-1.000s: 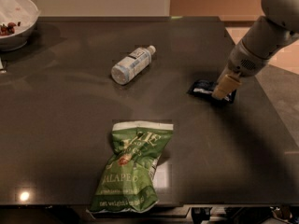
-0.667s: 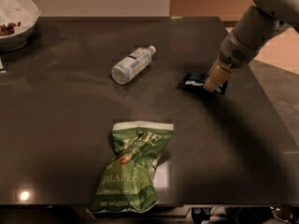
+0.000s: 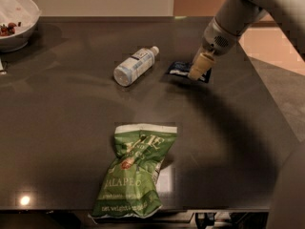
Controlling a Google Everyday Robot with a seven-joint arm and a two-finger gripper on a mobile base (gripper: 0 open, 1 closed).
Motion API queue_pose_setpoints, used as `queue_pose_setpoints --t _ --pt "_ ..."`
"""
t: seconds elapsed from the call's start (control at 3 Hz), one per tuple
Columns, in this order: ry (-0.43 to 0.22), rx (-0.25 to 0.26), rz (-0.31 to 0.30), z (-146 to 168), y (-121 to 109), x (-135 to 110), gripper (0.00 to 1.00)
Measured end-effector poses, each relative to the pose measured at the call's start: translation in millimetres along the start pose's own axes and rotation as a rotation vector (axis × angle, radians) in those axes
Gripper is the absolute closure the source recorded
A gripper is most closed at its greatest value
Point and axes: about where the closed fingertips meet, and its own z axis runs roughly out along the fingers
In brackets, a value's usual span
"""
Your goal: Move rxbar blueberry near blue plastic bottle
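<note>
The rxbar blueberry (image 3: 180,69) is a dark navy bar with white patches, held just above the dark table (image 3: 71,128), right of the bottle. The blue plastic bottle (image 3: 135,66) lies on its side, white cap toward the back right. My gripper (image 3: 198,67) comes in from the upper right and sits on the bar's right end, covering part of it. A short gap separates bar and bottle.
A large green chip bag (image 3: 134,171) lies near the front edge. A white bowl (image 3: 16,20) with dark bits stands at the back left corner. The table's right edge (image 3: 271,109) runs diagonally beside the arm.
The gripper and the bar have moved left across the table together, from the right side to close beside the bottle. Bottle and chip bag have not moved.
</note>
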Motion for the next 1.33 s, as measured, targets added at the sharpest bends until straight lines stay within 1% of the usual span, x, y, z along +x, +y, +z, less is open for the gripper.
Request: queue_pose_setpoints --t 0.33,0.67,1.0,1.33 --pt "-0.025 -0.02 -0.027 11.1 -3.5 -27.4 1.0" --pt "-0.047 -0.043 -0.052 24.3 -1.9 -50.1 1.0" --pt "-0.057 -0.067 -0.069 37.4 3.1 -62.8 0.83" --pt "-0.061 -0.089 -0.077 49.4 8.5 -68.1 0.59"
